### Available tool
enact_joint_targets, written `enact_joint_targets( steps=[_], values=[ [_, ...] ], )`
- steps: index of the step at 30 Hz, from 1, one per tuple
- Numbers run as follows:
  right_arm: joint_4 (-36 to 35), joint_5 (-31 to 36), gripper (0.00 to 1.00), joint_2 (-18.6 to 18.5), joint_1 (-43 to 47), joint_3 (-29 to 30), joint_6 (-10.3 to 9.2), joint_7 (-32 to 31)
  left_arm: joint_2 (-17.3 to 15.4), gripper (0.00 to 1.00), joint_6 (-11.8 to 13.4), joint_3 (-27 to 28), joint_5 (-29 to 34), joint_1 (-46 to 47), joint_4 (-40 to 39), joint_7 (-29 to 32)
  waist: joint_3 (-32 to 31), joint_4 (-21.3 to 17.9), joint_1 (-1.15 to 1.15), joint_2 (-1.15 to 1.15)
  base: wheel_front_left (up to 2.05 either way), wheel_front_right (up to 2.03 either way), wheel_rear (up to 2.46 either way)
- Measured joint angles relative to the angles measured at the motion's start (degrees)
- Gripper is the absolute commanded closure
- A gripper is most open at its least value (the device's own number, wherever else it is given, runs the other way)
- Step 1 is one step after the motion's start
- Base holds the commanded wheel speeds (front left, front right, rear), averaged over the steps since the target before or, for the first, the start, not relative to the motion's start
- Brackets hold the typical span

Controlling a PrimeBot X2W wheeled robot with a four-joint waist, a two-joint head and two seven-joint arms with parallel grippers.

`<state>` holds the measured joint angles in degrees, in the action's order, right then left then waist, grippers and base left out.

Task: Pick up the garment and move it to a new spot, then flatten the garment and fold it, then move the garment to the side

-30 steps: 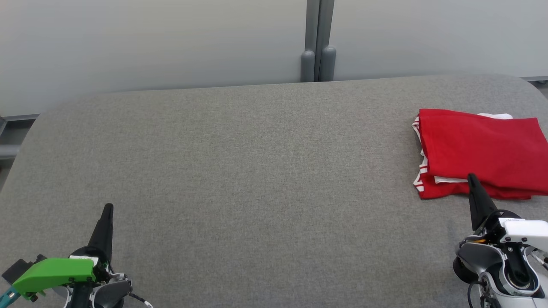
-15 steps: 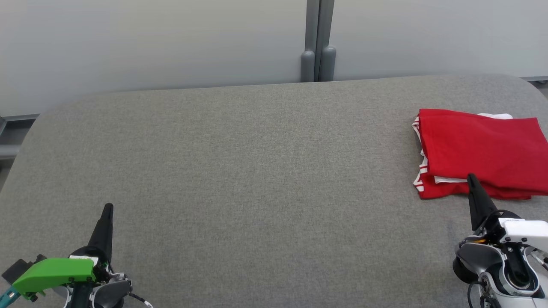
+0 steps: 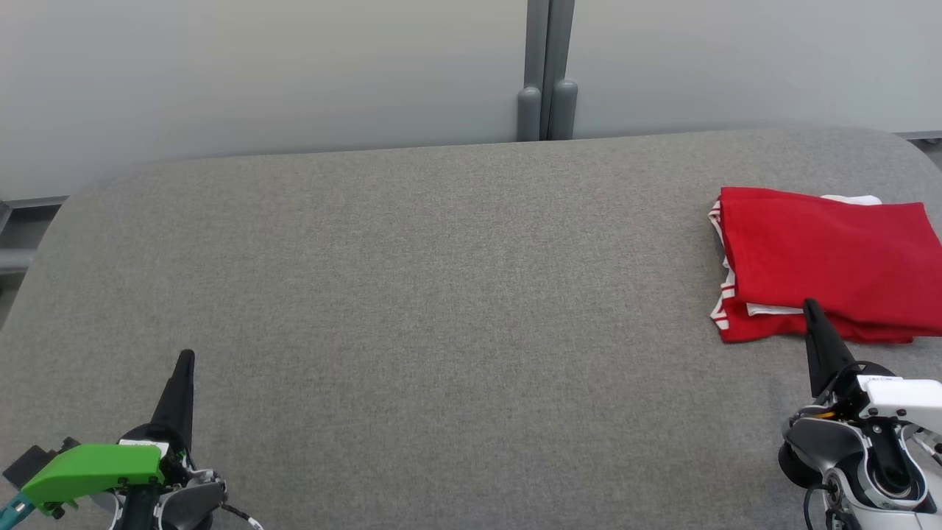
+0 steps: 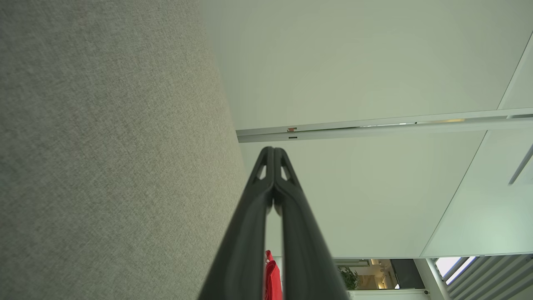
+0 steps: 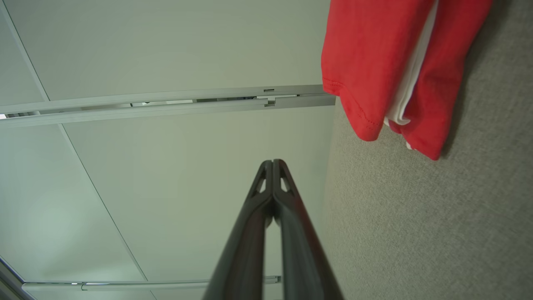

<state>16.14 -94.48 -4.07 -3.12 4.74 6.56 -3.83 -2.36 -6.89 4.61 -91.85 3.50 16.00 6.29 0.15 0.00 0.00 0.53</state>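
I am holding my right gripper point(image 3: 809, 305) closed on nothing, its two dark fingers pressed together at the tips, and my left gripper point(image 3: 185, 358) is closed and empty in the same way, hanging low over the grey fabric counter point(image 3: 441, 294). The red garment point(image 3: 824, 258) is lying just ahead of my right gripper and slightly to its outer side, folded into a neat stacked rectangle with white trim showing along its edges; from my right wrist its near corner is sitting close beside the fingertips but apart from them. It is lying well apart from my left gripper, across a wide bare stretch of counter. Judging by how it lies, I am reckoning the fold is done and the garment is already resting off to the side, so I am at the tail of the last step. If it needs to go further aside, I am thinking the next move calls for parting my right fingers and taking all the layers of the near edge together so the fold holds.
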Motion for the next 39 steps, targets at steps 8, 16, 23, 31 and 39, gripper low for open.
enact_joint_targets(
  steps=[8,16,23,31,39],
  values=[
    [0.0,0.0,1.00,0.0,0.0,0.0,0.15,0.0,0.0,1.00,0.0,0.0,0.0,0.0,0.0,0.0,0.0,0.0,0.00,0.00,0.00,0.00,0.00],
    [0.0,0.0,1.00,0.0,0.0,0.1,0.15,0.0,0.0,1.00,0.0,0.0,0.0,0.0,0.0,0.0,0.0,0.0,0.00,0.00,0.00,0.00,0.00],
    [0.0,0.0,1.00,0.0,0.0,0.1,0.15,0.0,0.0,1.00,0.0,0.0,0.0,0.0,-0.1,0.0,0.0,0.0,0.00,0.00,0.00,0.00,0.00],
    [0.0,0.0,1.00,0.1,0.0,0.2,0.16,0.0,0.0,1.00,0.0,0.0,0.0,0.0,-0.1,0.0,0.0,0.0,0.00,0.00,0.00,0.00,0.00],
    [0.0,0.0,1.00,0.1,0.0,0.2,0.16,0.0,0.0,1.00,0.0,0.0,0.0,0.0,-0.1,0.0,0.0,0.0,0.00,0.00,0.00,0.00,0.00]
  ],
)
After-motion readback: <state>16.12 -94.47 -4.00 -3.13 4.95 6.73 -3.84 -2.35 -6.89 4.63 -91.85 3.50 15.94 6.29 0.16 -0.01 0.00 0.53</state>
